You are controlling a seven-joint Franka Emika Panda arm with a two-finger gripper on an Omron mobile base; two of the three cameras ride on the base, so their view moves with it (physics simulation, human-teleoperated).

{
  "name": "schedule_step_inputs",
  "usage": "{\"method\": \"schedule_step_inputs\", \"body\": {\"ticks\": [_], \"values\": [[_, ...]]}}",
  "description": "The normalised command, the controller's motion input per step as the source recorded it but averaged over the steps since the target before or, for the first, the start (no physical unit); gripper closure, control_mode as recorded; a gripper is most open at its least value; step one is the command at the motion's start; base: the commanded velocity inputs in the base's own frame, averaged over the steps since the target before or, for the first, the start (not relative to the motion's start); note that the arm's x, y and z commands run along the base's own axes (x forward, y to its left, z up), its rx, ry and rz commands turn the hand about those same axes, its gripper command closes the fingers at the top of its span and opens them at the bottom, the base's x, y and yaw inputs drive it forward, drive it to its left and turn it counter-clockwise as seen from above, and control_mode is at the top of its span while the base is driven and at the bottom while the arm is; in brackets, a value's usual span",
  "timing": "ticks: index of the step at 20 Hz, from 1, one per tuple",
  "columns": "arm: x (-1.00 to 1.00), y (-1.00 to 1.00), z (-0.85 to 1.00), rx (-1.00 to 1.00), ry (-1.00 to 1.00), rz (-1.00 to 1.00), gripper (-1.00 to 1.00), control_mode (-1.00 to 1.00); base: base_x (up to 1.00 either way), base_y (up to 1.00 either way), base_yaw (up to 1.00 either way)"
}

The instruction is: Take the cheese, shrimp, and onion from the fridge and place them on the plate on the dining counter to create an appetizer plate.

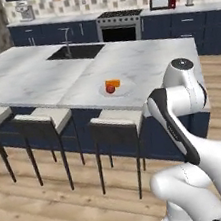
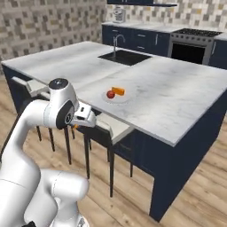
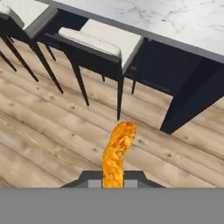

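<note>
Wooden plank flooring point(image 1: 53, 212) runs under a large white, grey-veined marble desk point(image 1: 26, 75) on a dark navy base, the dining counter of this kitchen. A black sink point(image 1: 75, 51) with a curved faucet point(image 1: 65, 36) is set into its far side. Three pale-cushioned stools point(image 1: 116, 124) on thin dark legs stand along its near edge. Behind, against a tiled wall, dark navy cabinets carry a stove point(image 1: 119, 26), a red microwave point(image 1: 162, 1) to its right and a mixer point(image 1: 26, 12) at the far left.

On the desk, toward its near edge and right of the sink, lies the flat round pale plate point(image 1: 124, 91), close to the marble in colour. Two foods sit on it: the orange cheese wedge point(image 1: 113, 83) and the dark-red round onion point(image 1: 110, 89), touching or just beside each other, the onion on the nearer side. In the right base view the same pair shows on the plate point(image 2: 116, 99), cheese point(image 2: 118, 91) to the right of the onion point(image 2: 110, 94).

The white arm is folded in front of the desk's near edge, on the floor side of the stools. Its end effector point(image 2: 76, 126) hangs below the desk top, near the stool. In the hand view the end effector point(image 3: 113, 180) has its two dark tips clamped on the shrimp point(image 3: 117, 151), a thin curled orange piece that sticks up from between them, seen against the floor, the stool legs and the navy base.
</note>
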Motion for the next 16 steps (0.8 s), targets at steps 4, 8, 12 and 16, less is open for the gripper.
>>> {"method": "schedule_step_inputs", "body": {"ticks": [4,8,12,16], "values": [[0.0,0.0,0.0,0.0,0.0,0.0,1.0,1.0,0.77,0.77,-0.49],[0.0,0.0,0.0,0.0,0.0,0.0,1.0,1.0,0.88,0.48,-0.45],[0.0,0.0,0.0,0.0,0.0,0.0,1.0,1.0,0.9,0.26,-0.42],[0.0,0.0,0.0,0.0,0.0,0.0,1.0,1.0,0.9,0.38,-0.38]]}}
